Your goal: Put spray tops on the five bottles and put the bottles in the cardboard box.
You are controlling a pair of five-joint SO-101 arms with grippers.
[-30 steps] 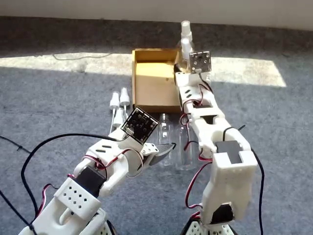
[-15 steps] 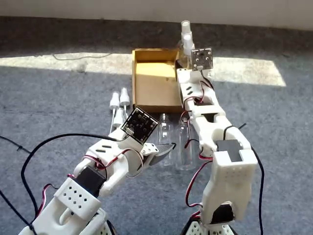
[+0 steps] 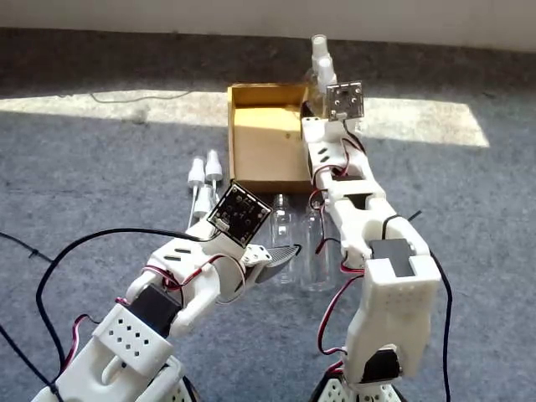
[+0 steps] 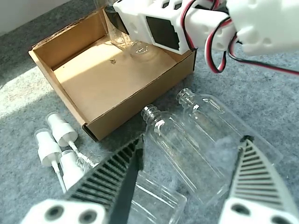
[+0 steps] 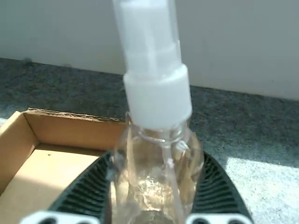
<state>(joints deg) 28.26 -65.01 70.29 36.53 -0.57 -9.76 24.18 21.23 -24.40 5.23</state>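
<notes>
My right gripper (image 5: 156, 191) is opening around a clear bottle (image 5: 156, 163) that carries a white spray top (image 5: 156, 88). The bottle is upright over the far right corner of the cardboard box (image 3: 264, 146), where the high view shows the bottle (image 3: 323, 74) and the gripper (image 3: 323, 105). A second white top (image 3: 318, 42) shows just beyond it. My left gripper (image 4: 187, 186) is open over two topless clear bottles (image 4: 175, 154) (image 4: 219, 121) lying on the carpet in front of the box (image 4: 107, 79). Part of a third bottle (image 4: 156, 203) lies under one finger. Loose spray tops (image 4: 53, 140) lie beside the box.
Grey carpet (image 3: 100, 193) covers the floor, with a sunlit strip on both sides of the box. The loose spray tops (image 3: 205, 172) lie to the left of the box's front corner. A black cable (image 3: 75, 251) runs along the left arm.
The right gripper has opened a little around its bottle. The left arm has kept still.
</notes>
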